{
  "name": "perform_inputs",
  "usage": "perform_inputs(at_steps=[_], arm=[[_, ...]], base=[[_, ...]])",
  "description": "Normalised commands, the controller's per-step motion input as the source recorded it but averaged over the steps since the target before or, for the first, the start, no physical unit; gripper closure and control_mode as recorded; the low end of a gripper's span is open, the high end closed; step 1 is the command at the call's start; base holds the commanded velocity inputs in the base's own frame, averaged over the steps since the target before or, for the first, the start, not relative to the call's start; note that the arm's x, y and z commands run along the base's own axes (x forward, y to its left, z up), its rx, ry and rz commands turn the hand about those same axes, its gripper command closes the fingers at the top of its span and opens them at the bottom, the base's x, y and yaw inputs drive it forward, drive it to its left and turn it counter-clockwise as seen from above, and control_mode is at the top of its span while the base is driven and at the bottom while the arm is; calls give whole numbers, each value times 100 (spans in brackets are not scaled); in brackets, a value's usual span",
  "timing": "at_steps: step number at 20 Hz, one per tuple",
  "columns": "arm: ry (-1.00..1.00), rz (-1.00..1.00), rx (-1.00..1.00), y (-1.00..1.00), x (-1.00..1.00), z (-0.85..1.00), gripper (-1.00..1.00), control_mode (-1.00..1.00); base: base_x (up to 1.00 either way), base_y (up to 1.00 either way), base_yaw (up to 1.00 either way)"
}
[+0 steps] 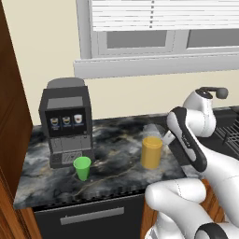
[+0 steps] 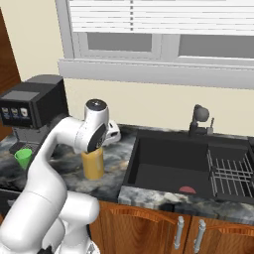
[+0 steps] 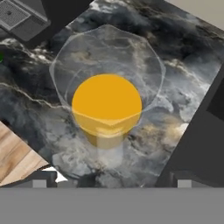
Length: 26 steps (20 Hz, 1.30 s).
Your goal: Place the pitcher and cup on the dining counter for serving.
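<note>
The yellow-orange pitcher [image 1: 151, 152] with a clear upper rim stands upright on the marbled counter [image 1: 116, 175], right of the coffee machine. In the hand view I look straight down into the pitcher [image 3: 107, 107]. My gripper [image 3: 113, 180] hovers just above it, open, with its fingertips [image 3: 43, 181] set wide apart and nothing between them. From the right base view the hand [image 2: 111, 133] sits over the pitcher [image 2: 93, 166]. The small green cup [image 1: 82, 168] stands in front of the coffee machine, well left of the pitcher. The dining counter is out of view.
A black coffee machine [image 1: 65, 123] stands at the counter's back left. A dark sink [image 2: 168, 163] with a faucet [image 2: 200, 119] and a wire dish rack [image 2: 230, 173] lies to the right. A wooden cabinet wall [image 1: 9, 116] closes the left side.
</note>
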Motion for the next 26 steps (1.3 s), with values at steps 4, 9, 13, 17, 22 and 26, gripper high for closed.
perform_inputs(at_steps=[4, 9, 13, 17, 22, 26], arm=[[-6, 2, 0, 0, 2, -37, -100, -100], [-1, 0, 0, 0, 10, -28, -100, -100], [0, 0, 0, 0, 18, -16, -100, -100], [0, 0, 1, 0, 24, -8, -100, -100], [0, 0, 2, 0, 25, -3, -100, -100], [0, 0, 1, 0, 24, -6, -100, -100]], base=[[0, 0, 0], [0, 0, 0], [0, 0, 0], [0, 0, 0], [0, 0, 0], [0, 0, 0]])
